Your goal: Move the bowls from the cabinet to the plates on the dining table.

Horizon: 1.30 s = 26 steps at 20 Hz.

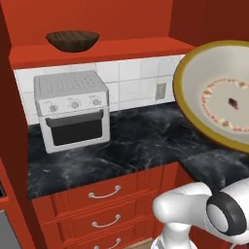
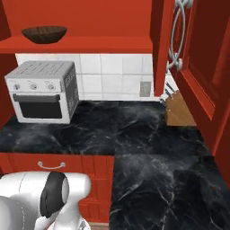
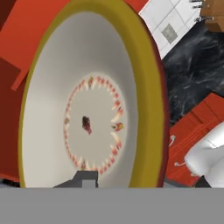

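Here's the cream ceramic bowl, huge at the right edge of the left base view, tipped so its inside faces the camera, ochre-yellow rim and reddish dotted ring plain to see, with a small dark mark at the centre. It hangs in the air above the black marble worktop, touching nothing below it. From the hand view the same bowl takes up most of the frame, and a grey fingertip of the tool sits right against the bowl's lower rim at bottom centre. The tool is clamped on that rim, so the cream bowl is in its grip.

Up at the upper left of the left base view, the dark wooden bowl rests upright on the red shelf of the cabinet. Below it on the worktop stands a white toaster oven against the white tiled wall, with a wall socket further right. In the right base view an open red cabinet door with a long curved silver handle fills the right side, and a wooden knife block stands just below it. Red drawers with short silver handles run under the worktop's front edge.
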Motion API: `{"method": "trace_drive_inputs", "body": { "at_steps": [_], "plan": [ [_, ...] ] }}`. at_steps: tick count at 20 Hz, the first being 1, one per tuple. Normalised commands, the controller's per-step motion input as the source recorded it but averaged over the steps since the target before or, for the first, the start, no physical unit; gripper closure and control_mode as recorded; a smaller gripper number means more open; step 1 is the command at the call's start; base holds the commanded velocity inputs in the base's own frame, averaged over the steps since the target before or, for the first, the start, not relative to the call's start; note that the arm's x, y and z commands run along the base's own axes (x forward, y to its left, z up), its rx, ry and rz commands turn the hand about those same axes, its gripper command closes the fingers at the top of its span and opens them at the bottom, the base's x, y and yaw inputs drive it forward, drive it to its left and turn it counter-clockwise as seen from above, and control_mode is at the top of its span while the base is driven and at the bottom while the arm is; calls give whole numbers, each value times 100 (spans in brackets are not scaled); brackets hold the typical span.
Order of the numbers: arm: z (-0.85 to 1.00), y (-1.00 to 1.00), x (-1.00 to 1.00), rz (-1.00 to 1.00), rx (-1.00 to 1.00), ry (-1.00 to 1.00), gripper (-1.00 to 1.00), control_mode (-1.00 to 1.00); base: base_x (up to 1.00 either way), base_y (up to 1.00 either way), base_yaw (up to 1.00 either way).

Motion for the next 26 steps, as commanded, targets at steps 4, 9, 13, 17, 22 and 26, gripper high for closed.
{"method": "trace_drive_inputs", "body": {
  "at_steps": [4, 9, 13, 17, 22, 26],
  "plan": [
    [0, 0, 0, 0, 0, 0, 100, 100, -68, 15, -34],
    [0, 0, 0, 0, 0, 0, 100, 100, -100, 10, -9],
    [0, 0, 0, 0, 0, 0, 100, 100, -100, 15, 0],
    [0, 0, 0, 0, 0, 0, 100, 100, -100, 15, 0],
    [0, 0, 0, 0, 0, 0, 100, 100, -100, 15, 0],
    [0, 0, 0, 0, 0, 0, 100, 100, -100, 22, 0]
  ]
}}
